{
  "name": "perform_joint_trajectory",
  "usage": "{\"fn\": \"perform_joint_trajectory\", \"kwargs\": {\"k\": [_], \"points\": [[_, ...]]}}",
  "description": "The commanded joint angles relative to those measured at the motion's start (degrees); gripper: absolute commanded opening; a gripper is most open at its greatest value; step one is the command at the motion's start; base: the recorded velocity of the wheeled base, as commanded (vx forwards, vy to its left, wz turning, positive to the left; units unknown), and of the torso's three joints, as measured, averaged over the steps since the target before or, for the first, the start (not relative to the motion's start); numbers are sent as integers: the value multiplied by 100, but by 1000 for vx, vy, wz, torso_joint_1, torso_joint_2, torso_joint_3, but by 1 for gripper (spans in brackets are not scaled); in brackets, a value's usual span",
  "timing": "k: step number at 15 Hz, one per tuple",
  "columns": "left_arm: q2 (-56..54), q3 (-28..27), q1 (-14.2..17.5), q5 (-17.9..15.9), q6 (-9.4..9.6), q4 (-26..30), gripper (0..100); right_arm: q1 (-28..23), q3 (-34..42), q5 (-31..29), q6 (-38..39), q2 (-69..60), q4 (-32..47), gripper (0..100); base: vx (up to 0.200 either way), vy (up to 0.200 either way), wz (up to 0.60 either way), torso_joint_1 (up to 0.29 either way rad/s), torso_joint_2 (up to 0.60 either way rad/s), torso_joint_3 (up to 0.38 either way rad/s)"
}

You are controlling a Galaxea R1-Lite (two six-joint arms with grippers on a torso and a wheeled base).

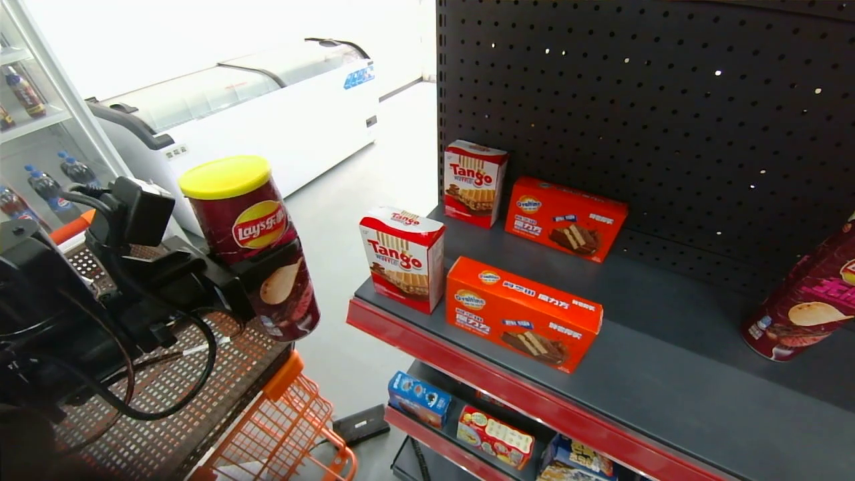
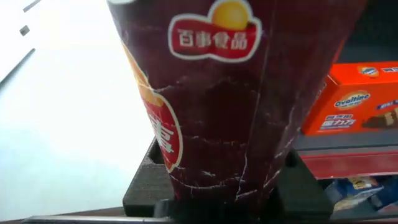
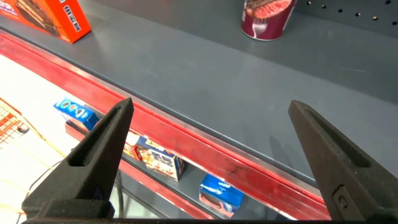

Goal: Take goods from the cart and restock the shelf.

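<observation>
While can (image 1: 250,247) sits gripped, right tool (image 3: 211,106) gapes

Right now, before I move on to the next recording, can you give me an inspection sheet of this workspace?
Surface: dark shelf board with a red front edge, bare across its middle.
Job's things: chip can with a yellow lid, held upright left of the shelf, over the cart; second chip can at the shelf's right end; wafer boxes and orange boxes on its left half.
Clutter: flat dark item on the floor beside the cart.
Grippers: left gripper shut on the chip can; right gripper open over the shelf's front edge.
Cables: black cables looped along the left arm.
Surroundings: pegboard back panel, lower-shelf goods, chest freezer, drinks cooler.
</observation>
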Motion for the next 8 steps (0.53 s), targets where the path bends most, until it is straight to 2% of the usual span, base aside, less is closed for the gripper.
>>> {"fn": "perform_joint_trajectory", "kwargs": {"k": [1,2,4,8], "points": [[-157,120,-89,-21,-11,5,0,4,1,6,-2,-2,2,100,0,0,0,0,0,0],[-201,129,-308,-3,-11,111,0,4,1,6,7,-2,2,100,0,0,0,0,0,0],[-315,94,-502,6,-11,330,0,4,1,-3,-2,-2,2,100,0,0,0,0,0,0],[-342,6,-686,6,-11,489,0,4,1,-3,-2,-2,2,100,0,0,0,0,0,0]]}}
